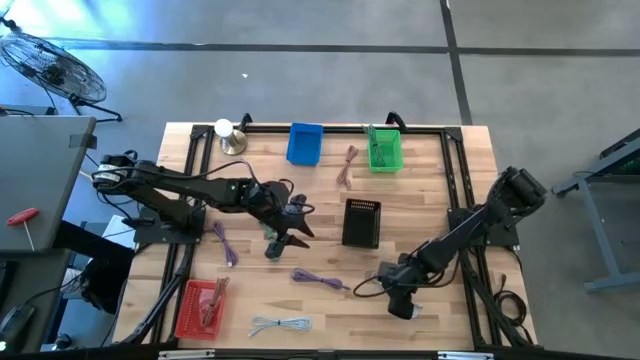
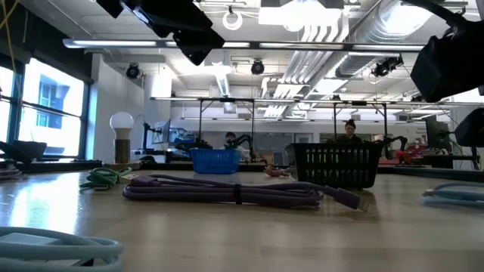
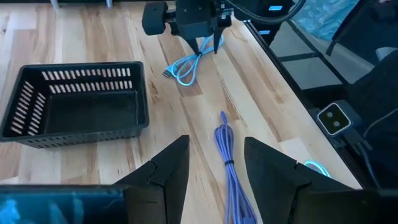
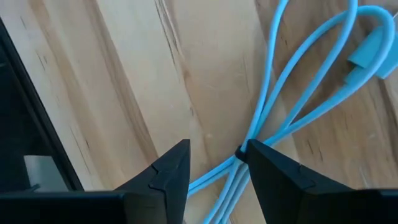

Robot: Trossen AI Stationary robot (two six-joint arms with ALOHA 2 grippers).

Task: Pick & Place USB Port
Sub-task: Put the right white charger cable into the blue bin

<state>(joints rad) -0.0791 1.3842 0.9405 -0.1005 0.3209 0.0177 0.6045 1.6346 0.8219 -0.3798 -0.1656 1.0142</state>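
Your right gripper (image 4: 214, 165) sits low over the light-blue USB cable (image 4: 292, 106), smooth and glossy, looped and bound by a dark tie, on the pale plank table (image 1: 440, 180) near the front right. Its fingers are parted, one touching the tie; the cable's far end is cut off. Your left gripper (image 3: 214, 168) hangs spread (nothing held) above a purple cable (image 3: 229, 155), beside the slatted black basket (image 3: 74, 102).
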